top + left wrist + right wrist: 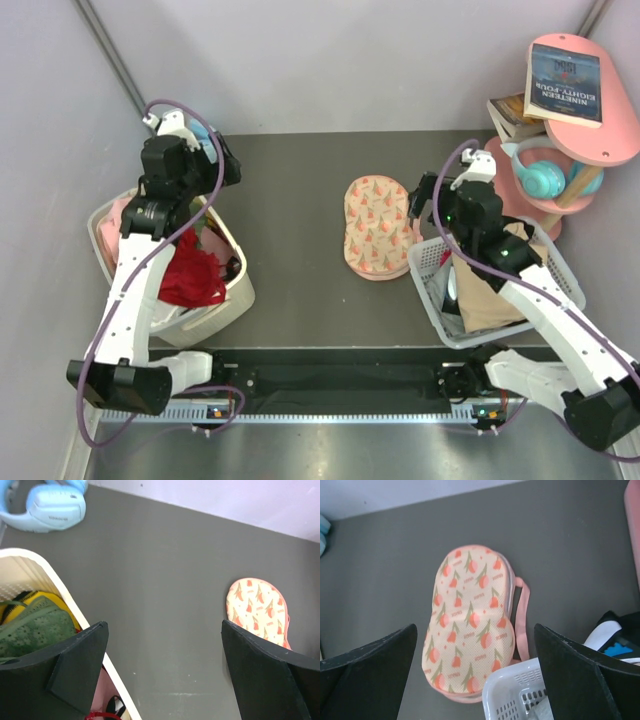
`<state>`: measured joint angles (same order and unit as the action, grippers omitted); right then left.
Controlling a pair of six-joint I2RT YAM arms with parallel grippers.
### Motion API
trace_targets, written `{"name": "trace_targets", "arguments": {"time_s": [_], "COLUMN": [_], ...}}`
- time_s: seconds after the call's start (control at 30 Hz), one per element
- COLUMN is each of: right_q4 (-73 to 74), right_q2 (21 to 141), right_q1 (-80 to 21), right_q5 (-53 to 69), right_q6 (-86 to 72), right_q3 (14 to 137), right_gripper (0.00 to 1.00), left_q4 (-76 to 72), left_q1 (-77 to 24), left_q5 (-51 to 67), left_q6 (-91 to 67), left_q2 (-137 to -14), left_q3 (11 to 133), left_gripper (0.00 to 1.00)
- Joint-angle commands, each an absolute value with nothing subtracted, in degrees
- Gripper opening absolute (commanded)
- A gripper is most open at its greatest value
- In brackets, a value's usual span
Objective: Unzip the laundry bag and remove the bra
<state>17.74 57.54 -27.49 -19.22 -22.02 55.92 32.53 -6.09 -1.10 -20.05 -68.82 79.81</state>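
Right black 2-finger gripper (475, 626) wide open and empty, just beside flat peach tulip-print laundry bag (465, 605), left gripper (164, 623) equally wide, empty, by cream plastic basket (54, 579)

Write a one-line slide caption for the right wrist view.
Open right gripper hovers above the flower-print laundry bag lying flat on the grey table, beside a white basket.
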Motion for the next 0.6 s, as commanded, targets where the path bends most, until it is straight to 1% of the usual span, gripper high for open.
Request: {"name": "trace_targets", "arguments": {"time_s": [0.0,0.43,0.53,0.57], "right_q4": [13.6,12.3,12.1,12.0], "right_q2": [54.5,52.2,51.9,51.8], "right_q1": [-26.6,-26.5,-26.6,-26.6], "right_q5": [-23.0,-24.3,-24.7,-25.0], "right_q6": [-19.9,-23.6,-23.7,-23.7], "right_q3": [57.1,53.7,53.8,53.9], "right_gripper": [1.00,1.00,1.00,1.00], "left_q4": [27.6,29.6,29.7,29.5], "left_q1": [-5.8,-5.8,-5.8,-5.8], "left_q5": [-2.6,-9.3,-9.3,-7.4], "left_q6": [-17.6,-18.5,-18.2,-17.7], "left_q2": [-66.3,-66.4,-66.5,-66.5], "left_q3": [81.9,83.9,84.2,84.3], "left_gripper": [0.99,0.99,0.99,0.99]}}
